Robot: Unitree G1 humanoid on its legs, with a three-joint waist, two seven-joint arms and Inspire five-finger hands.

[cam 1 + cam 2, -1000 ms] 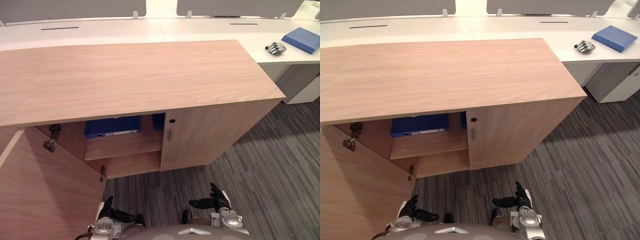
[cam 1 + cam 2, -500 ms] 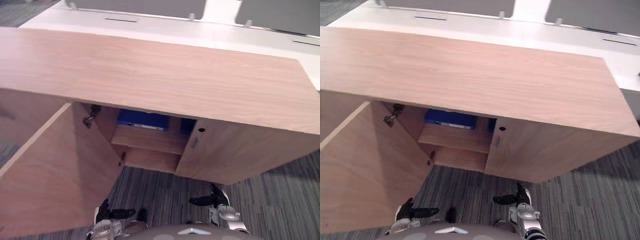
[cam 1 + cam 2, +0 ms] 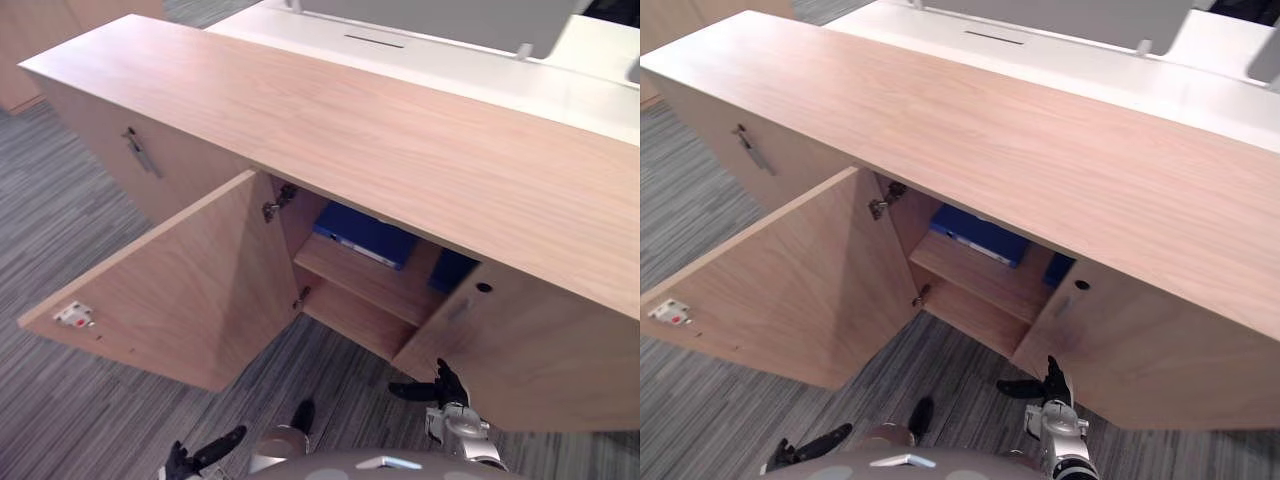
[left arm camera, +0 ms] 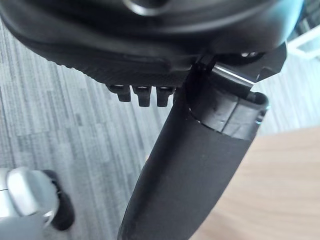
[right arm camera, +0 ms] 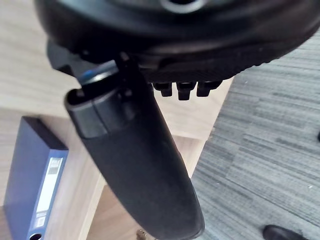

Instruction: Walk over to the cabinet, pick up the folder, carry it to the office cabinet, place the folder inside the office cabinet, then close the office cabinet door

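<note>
The blue folder [image 3: 365, 235] lies flat on the upper shelf inside the open wooden office cabinet [image 3: 400, 140]; its white spine label [image 5: 46, 185] shows in the right wrist view. The cabinet door [image 3: 170, 290] stands swung wide out to the left. My right hand [image 3: 445, 385] hangs low in front of the closed right door, open and holding nothing. Over the carpet hangs my left hand [image 3: 200, 455], below the open door's edge, also open and holding nothing. Both hands are well clear of the folder.
A second blue item [image 3: 452, 270] stands deeper in the cabinet at the right. Another closed door with a metal handle [image 3: 140, 155] is at the far left. A white desk [image 3: 450, 60] runs behind the cabinet. Striped grey carpet [image 3: 80, 220] lies around.
The camera has swung, so the cabinet now runs diagonally and the open door shows fully at the left. Both hands stay low and empty; the left one sits lower in view.
</note>
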